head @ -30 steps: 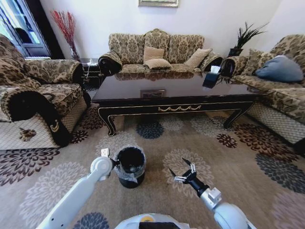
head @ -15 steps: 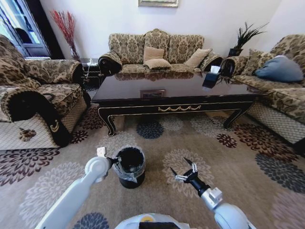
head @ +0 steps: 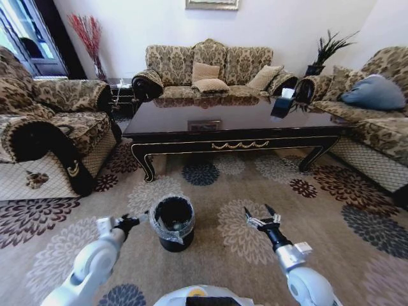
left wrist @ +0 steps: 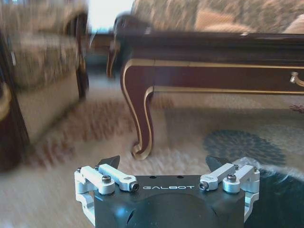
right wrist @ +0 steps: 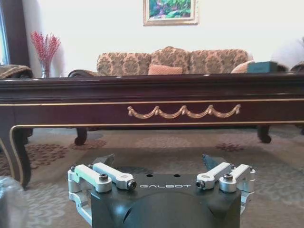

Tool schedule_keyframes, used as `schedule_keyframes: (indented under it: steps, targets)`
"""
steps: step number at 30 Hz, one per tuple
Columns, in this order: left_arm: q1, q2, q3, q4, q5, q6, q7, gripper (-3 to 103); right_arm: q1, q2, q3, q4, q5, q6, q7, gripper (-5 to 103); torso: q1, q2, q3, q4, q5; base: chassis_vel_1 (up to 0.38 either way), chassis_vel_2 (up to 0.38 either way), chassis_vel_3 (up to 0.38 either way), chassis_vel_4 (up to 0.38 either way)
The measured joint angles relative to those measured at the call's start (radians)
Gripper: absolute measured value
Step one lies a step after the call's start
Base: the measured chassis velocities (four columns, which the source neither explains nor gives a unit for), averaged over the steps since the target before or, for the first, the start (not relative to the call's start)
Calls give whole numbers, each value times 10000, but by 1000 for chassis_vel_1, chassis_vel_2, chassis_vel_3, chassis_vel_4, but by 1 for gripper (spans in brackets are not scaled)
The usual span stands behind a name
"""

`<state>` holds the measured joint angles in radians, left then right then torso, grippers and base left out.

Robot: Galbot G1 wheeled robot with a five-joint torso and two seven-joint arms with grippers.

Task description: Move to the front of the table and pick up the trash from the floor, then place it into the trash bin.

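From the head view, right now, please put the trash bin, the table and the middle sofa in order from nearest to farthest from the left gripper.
Measured from the left gripper, open and low over the carpet:
1. The trash bin, just to its right on the carpet.
2. The table, farther ahead across the carpet.
3. The middle sofa, behind the table against the wall.

I'm looking into a home living room: patterned sofas [head: 210,64] around a dark coffee table [head: 236,121], floral carpet [head: 255,191], framed painting [right wrist: 171,12], vase of red stems [head: 89,38].
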<state>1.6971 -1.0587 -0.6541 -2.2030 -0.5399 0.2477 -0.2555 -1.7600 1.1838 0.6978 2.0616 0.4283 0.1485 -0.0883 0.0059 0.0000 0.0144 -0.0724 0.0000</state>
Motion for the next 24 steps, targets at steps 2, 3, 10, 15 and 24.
schedule_keyframes:
  steps: [2, 3, 10, 15, 24]
  targets:
    - [314, -120, -6, 31, 557, -397, 258, 100, -28, 63, 101, -47, -23, 107, -83, 100, 0, 0, 0, 0, 0, 0, 0, 0, 0]
    - [743, -329, 8, 102, 1257, -950, 575, 100, -79, 142, 222, -63, -46, 237, -192, 100, 0, 0, 0, 3, 1, 0, 0, 0, 0]
    - [2078, -1150, 252, 326, 3100, -3490, 1265, 100, -371, 529, 618, 70, -288, 706, -593, 100, -1, 0, 0, 1, 0, 0, 0, 0, 0]
    - [2619, -1448, 346, 373, 3318, -4559, 1313, 100, -564, 768, 748, 98, -350, 945, -868, 100, 0, 0, 1, 2, 0, 0, 0, 0, 0]
    - [2979, -1359, 80, 458, 3149, -5136, 1271, 100, -598, 1214, 704, -27, -839, 1228, -1212, 100, 1, 0, 1, 2, 0, 0, 0, 0, 0]
